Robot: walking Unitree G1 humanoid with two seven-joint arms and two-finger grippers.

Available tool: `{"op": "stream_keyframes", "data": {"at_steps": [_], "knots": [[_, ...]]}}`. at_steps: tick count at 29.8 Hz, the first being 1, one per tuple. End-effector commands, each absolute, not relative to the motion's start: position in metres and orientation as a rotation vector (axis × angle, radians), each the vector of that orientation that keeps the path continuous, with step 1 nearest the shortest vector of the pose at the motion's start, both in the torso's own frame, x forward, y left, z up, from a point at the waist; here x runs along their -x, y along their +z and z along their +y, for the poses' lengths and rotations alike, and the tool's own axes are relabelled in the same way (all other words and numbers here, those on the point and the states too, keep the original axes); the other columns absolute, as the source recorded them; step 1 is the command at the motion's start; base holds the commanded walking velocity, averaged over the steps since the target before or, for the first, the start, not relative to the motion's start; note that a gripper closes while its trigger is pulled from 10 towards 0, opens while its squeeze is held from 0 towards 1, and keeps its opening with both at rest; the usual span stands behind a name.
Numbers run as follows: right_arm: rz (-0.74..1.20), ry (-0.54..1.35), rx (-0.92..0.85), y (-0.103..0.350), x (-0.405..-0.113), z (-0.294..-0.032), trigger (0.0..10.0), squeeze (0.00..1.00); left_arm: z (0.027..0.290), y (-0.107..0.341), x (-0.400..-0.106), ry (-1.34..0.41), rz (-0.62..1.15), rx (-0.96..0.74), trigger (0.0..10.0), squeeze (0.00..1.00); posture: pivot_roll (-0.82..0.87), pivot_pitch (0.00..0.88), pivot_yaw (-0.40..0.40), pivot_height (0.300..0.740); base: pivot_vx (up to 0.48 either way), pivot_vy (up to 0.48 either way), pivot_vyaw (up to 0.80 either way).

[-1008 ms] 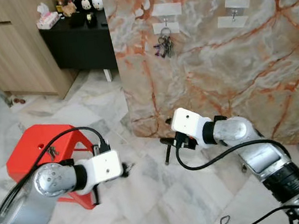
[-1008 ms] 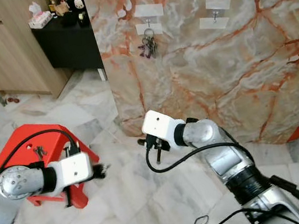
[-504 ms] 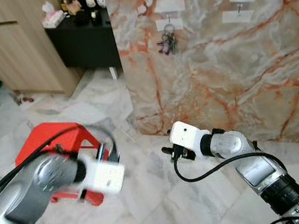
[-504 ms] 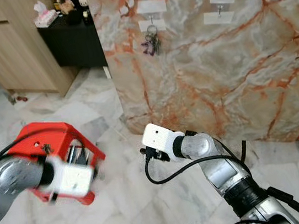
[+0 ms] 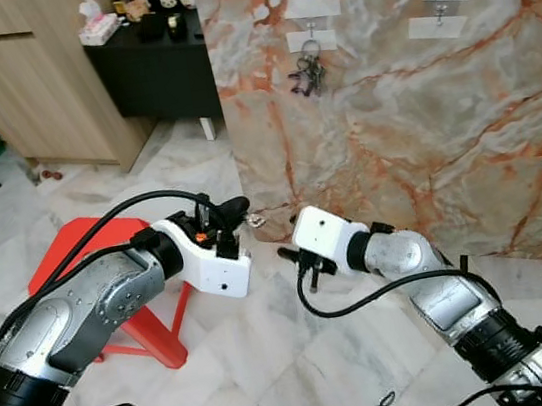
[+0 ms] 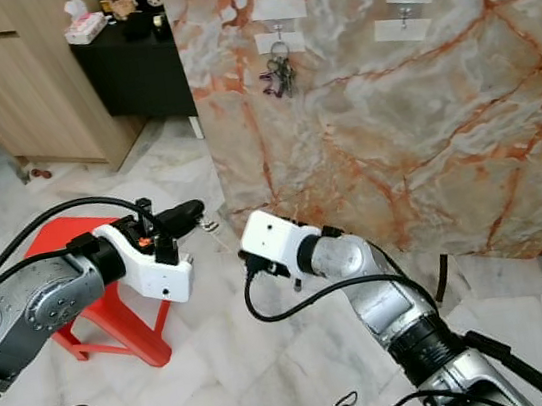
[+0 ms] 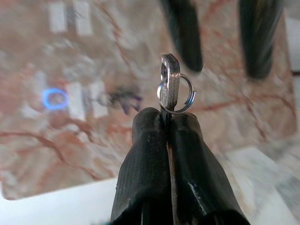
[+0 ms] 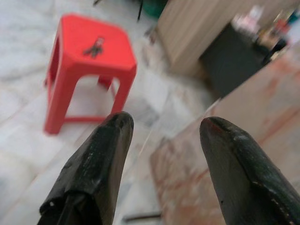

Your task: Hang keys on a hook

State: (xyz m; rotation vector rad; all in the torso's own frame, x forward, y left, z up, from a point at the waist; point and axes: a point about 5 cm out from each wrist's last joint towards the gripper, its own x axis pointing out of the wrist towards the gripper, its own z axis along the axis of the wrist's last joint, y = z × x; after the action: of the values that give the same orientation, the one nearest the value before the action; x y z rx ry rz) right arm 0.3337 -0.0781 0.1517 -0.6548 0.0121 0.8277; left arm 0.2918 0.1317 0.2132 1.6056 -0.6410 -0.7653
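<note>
My left gripper is raised in front of me, shut on a small silver key whose split ring sticks out past the fingertips. The key points toward the marble panel. On that panel a bunch of keys hangs from the left hook, and the right hook is bare. Just right of the key, low near the panel's foot, my right gripper is open and holds nothing.
A red stool stands on the floor at my left, with another dark key bunch on its top. A wooden cabinet and a black sideboard stand left of the panel. A cable lies on the floor tiles.
My left arm has swung up and forward from beside the stool, bringing the key close to the right gripper. The right gripper has hardly moved. The camera shifted slightly.
</note>
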Motion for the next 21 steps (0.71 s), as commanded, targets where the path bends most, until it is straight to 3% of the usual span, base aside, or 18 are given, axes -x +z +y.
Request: {"op": "stream_keyframes", "data": {"at_steps": [1, 6, 16, 21], "knots": [[-0.043, 0.828, 0.645, 0.160, -0.334, -0.077, 10.0, 0.00, 0.133, 0.218, -0.293, -0.755, -0.675, -1.607, 10.0, 0.00, 0.13, 0.109, 0.027, 0.740, 0.000, 0.000, 0.00], [-0.046, 0.735, 0.696, 0.164, -0.345, -0.097, 10.0, 0.00, 0.131, 0.206, -0.285, -0.885, -0.712, -1.602, 10.0, 0.00, 0.13, 0.114, 0.029, 0.740, 0.000, 0.000, 0.00], [-0.067, 0.712, 0.687, 0.167, -0.347, -0.101, 10.0, 0.00, 0.129, 0.187, -0.278, -1.005, -0.657, -1.557, 10.0, 0.00, 0.13, 0.116, 0.030, 0.740, 0.000, 0.000, 0.00], [-0.069, 0.699, 0.690, 0.165, -0.349, -0.102, 10.0, 0.00, 0.131, 0.208, -0.288, -0.755, -0.811, -1.510, 10.0, 0.00, 0.12, 0.112, 0.030, 0.740, 0.000, 0.000, 0.00]]}}
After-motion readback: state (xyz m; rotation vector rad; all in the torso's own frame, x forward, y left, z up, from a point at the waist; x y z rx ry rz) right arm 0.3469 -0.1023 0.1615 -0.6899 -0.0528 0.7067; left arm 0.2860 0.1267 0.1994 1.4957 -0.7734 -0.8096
